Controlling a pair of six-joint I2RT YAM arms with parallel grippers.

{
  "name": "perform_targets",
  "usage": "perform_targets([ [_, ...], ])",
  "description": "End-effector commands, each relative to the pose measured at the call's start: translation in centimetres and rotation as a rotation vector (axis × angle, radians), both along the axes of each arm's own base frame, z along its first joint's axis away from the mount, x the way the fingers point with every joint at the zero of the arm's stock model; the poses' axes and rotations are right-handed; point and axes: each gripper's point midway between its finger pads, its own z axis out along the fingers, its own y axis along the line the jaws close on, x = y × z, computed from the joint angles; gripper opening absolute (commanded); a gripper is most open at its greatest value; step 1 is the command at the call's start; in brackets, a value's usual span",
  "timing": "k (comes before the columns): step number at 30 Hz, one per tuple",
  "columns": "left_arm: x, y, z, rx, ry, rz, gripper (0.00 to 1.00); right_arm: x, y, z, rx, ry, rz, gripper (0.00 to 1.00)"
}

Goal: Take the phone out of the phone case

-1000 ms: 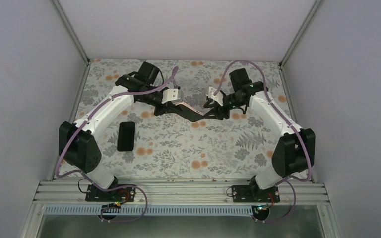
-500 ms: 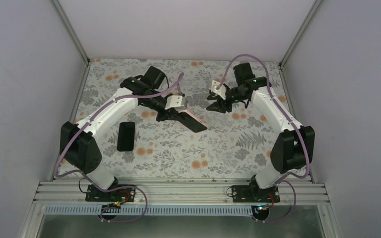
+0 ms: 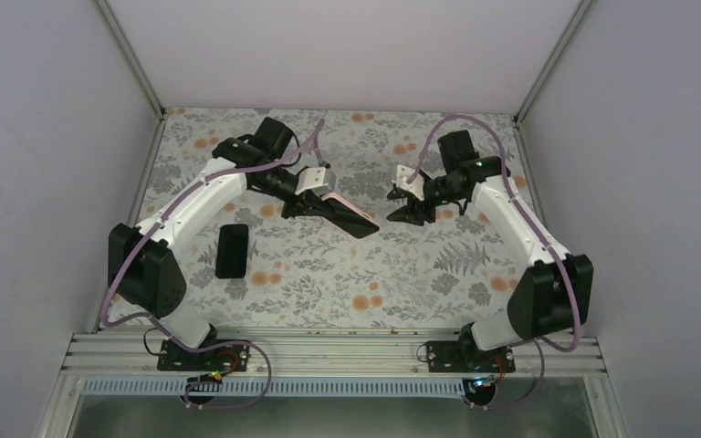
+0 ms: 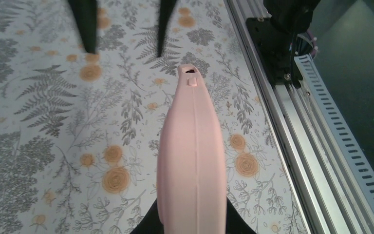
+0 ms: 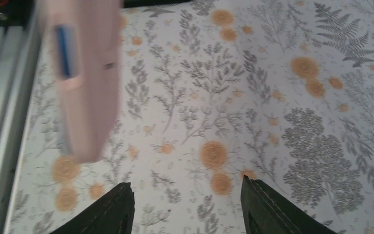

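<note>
My left gripper (image 3: 318, 204) is shut on one end of the pink phone case (image 3: 350, 217) and holds it above the table, its dark face up and its free end pointing right. In the left wrist view the case's pink edge (image 4: 192, 156) runs away from my gripper (image 4: 191, 222). My right gripper (image 3: 403, 213) is open and empty, just right of the case's free end without touching it. In the right wrist view the case (image 5: 85, 73) is blurred at upper left, ahead of the open gripper (image 5: 187, 204). Whether a phone sits inside the case I cannot tell.
A black rectangular slab (image 3: 232, 250) lies flat on the floral table cover left of centre. Grey walls enclose the table on three sides. An aluminium rail (image 3: 329, 351) runs along the near edge; it also shows in the left wrist view (image 4: 292, 112).
A second ago both grippers were on the case. The right gripper let go, drew back, and has come close again, open. The left gripper kept the case and shifted slightly.
</note>
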Motion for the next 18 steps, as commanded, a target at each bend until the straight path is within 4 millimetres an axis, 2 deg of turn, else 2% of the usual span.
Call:
perform_targets([
  [1, 0.3, -0.9, 3.2, -0.161, -0.021, -0.059, 0.02, -3.7, 0.0, 1.3, 0.070, 0.029, 0.066, 0.57],
  [4, 0.3, -1.0, 3.2, -0.162, -0.005, -0.067, 0.02, -4.7, 0.2, 1.2, 0.093, 0.070, 0.087, 0.57],
  [8, 0.3, -1.0, 3.3, -0.165, 0.001, -0.069, 0.02, -4.9, 0.7, 1.2, 0.120, 0.080, 0.097, 0.56],
  [18, 0.1, -1.1, 3.4, -0.175, 0.016, -0.073, 0.02, -3.9, 1.0, 1.2, 0.125, 0.073, 0.081, 0.54],
])
